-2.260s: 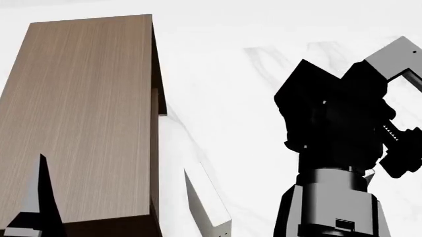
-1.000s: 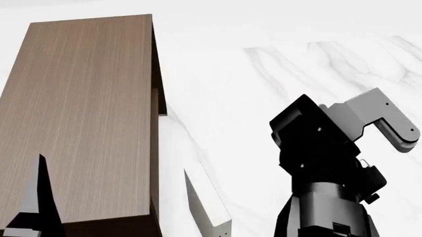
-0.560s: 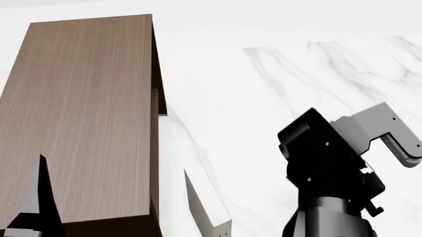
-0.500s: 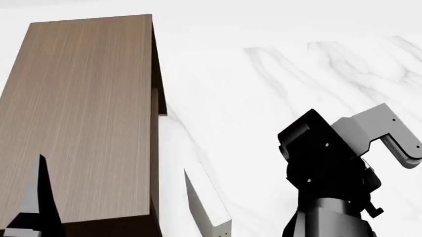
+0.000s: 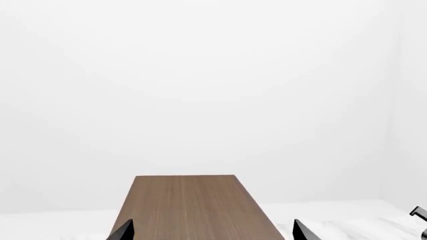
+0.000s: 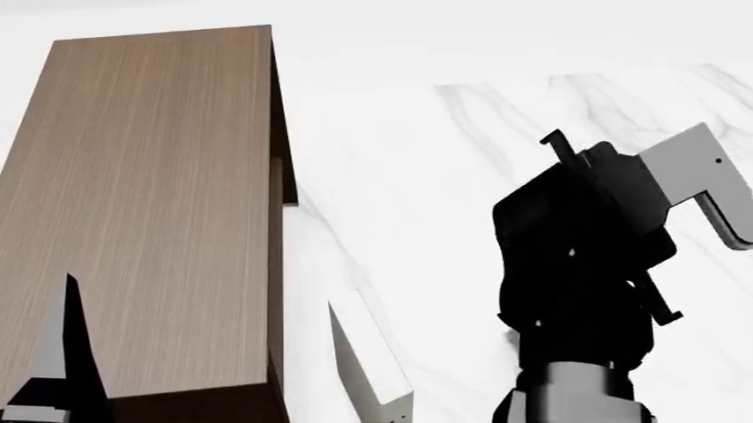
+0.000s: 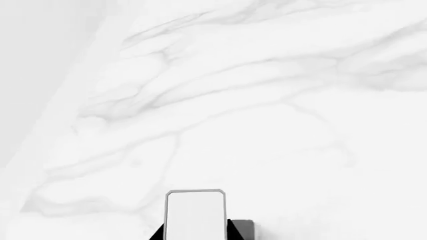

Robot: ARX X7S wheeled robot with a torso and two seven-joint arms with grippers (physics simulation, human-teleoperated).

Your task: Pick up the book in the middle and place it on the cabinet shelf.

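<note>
Cabinet shelf (image 6: 141,211) stands beside an off-white book (image 6: 370,366).

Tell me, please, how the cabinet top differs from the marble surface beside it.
The cabinet top is brown with straight grain; the marble surface is white with grey veins. The cabinet top is raised on dark sides; the marble surface lies lower. Both are flat.
</note>
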